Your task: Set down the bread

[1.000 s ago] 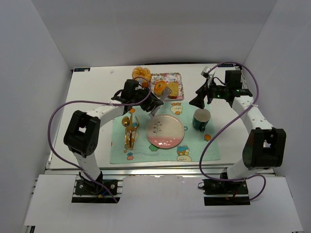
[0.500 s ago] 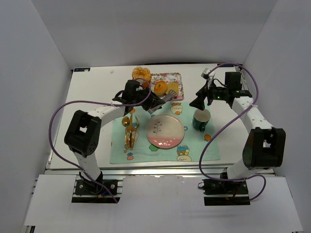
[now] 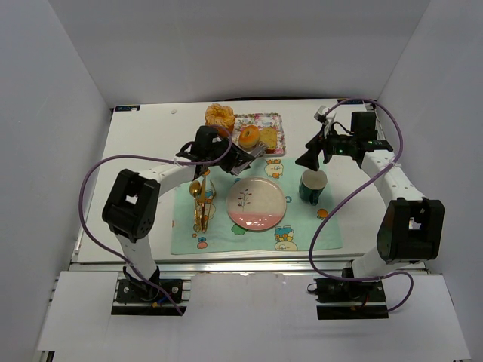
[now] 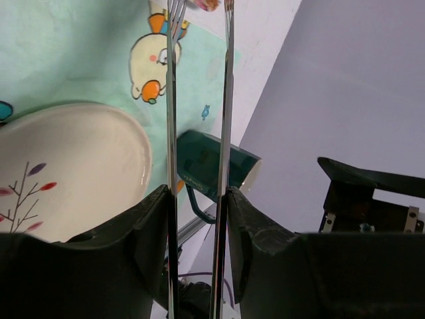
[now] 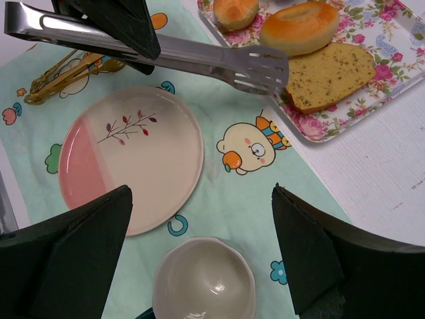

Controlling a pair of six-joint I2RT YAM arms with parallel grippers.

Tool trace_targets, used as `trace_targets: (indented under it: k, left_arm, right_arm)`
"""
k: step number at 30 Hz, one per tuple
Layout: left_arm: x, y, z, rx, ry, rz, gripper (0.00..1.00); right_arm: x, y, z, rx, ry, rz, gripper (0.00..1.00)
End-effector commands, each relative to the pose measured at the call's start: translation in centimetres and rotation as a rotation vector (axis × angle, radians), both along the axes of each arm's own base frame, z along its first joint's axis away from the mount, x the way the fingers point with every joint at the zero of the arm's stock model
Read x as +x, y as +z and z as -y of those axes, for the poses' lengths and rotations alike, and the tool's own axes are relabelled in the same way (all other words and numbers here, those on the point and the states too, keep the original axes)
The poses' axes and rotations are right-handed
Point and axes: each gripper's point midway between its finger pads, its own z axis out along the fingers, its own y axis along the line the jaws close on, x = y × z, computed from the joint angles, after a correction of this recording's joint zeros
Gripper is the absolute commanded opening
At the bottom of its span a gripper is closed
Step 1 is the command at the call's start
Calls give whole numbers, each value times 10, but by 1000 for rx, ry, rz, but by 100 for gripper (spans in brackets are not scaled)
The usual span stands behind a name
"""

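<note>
Two tong blades close on nothing yet: we have the left gripper (image 4: 196, 222) clamped on the tongs (image 5: 199, 60), whose tips lie at the edge of the bread slice (image 5: 330, 75) on the flowered tray (image 5: 398, 41). The right gripper (image 3: 309, 157) hangs spread above the cup (image 5: 204, 282). We worry the thin slice could slide against the bagel (image 5: 300, 26) if nipped by its edge, or fall short of the plate (image 5: 133, 153).
</note>
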Motion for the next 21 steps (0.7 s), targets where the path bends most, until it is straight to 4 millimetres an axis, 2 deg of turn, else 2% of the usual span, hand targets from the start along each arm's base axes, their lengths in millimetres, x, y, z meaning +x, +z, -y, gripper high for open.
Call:
trace_targets:
  k: [1, 10, 21]
  left_arm:
    - [6, 3, 2, 4, 20, -16, 48]
    - [12, -4, 5, 6, 29, -25, 48]
    - [20, 3, 12, -59, 43, -21, 48]
  right_arm:
    - [-4, 15, -1, 26, 20, 49, 89]
    - [-6, 16, -1, 34, 23, 49, 89]
    - [-5, 15, 0, 35, 23, 49, 89]
